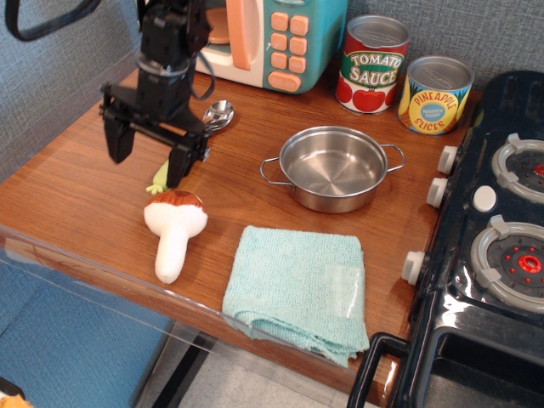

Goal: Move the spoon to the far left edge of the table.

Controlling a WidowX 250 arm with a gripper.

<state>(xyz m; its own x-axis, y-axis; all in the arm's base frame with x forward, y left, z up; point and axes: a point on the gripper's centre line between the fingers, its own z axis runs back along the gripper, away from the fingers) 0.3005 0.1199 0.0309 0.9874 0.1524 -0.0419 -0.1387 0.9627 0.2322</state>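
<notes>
The spoon lies on the brown table [76,195] at the left. Its silver bowl [218,113] shows beside the arm, and the tip of its yellow-green handle [158,179] peeks out below my right finger; the rest of the handle is hidden by the gripper. My gripper [147,155] is open, its two black fingers [179,163] pointing down, standing over and just left of the handle. Nothing is held.
A white plush mushroom [174,227] lies just in front of the gripper. A steel pot [333,168], a teal cloth [297,287], two cans [372,63], a toy microwave [255,38] and a black toy stove [493,238] stand to the right and behind.
</notes>
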